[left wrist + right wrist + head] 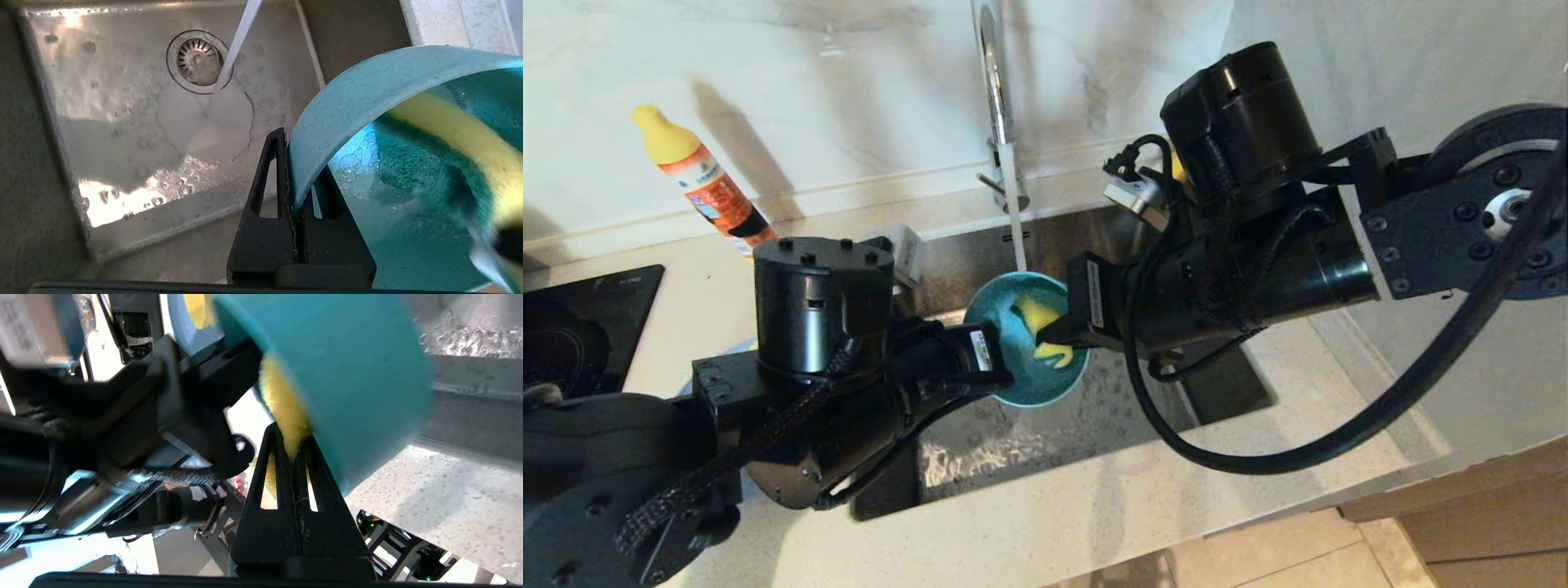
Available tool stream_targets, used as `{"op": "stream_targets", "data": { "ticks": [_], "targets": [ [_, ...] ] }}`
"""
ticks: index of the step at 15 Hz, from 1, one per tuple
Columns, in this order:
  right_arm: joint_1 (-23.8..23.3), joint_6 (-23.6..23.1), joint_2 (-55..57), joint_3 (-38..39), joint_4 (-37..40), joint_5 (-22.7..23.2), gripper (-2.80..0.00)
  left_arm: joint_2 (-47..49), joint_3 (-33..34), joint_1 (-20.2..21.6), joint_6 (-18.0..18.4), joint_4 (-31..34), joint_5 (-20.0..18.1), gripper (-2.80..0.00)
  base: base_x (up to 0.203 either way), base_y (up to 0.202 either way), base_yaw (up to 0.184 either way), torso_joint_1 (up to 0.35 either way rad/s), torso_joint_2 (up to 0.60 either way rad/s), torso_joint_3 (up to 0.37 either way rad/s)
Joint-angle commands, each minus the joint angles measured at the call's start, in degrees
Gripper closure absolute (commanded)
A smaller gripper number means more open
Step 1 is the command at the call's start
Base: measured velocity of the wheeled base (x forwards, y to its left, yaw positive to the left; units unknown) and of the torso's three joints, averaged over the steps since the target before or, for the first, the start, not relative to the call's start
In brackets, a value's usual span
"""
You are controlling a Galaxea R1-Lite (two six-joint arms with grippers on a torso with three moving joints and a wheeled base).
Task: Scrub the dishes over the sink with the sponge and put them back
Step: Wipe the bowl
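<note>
Over the sink (1045, 441), my left gripper (1006, 379) is shut on the rim of the small teal-blue bowl (1021, 384) and holds it tilted on its side. In the left wrist view one finger sits outside the wall and one inside, so the left gripper (296, 163) pinches the bowl (367, 81). My right gripper (1052, 335) reaches in from the right, shut on the sponge (1039, 314), which presses against the bowl's inside. The right wrist view shows the right gripper (292, 439) clamping the yellow sponge (282, 400) beside the bowl (347, 375). Suds coat the bowl's inside near the sponge (461, 134).
Water runs from the chrome tap (992, 73) past the bowl towards the round drain (199, 61). An orange bottle with a yellow cap (698, 184) leans at the back left. A black hob (580, 327) lies at the left, and pale counter (1094, 514) lines the sink's front.
</note>
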Motion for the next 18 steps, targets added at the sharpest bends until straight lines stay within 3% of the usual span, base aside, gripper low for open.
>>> {"op": "stream_targets", "data": {
  "ticks": [1, 11, 18],
  "targets": [
    [-1.0, 0.4, 1.3, -0.9, 0.1, 0.5, 0.00, -0.4, 1.2, -0.3, -0.1, -0.3, -0.1, 0.00, 0.000, 0.000, 0.000, 0.000, 0.00, 0.000],
    [-2.6, 1.8, 3.5, -6.7, 1.0, 0.7, 0.00, -1.6, 3.8, -1.4, -0.2, -1.3, -0.1, 0.00, 0.000, 0.000, 0.000, 0.000, 0.00, 0.000],
    [-4.3, 1.7, 0.2, -4.9, 3.8, 0.7, 0.00, -0.8, 2.2, -0.8, -0.2, -1.4, 0.2, 0.00, 0.000, 0.000, 0.000, 0.000, 0.00, 0.000]
  ]
}}
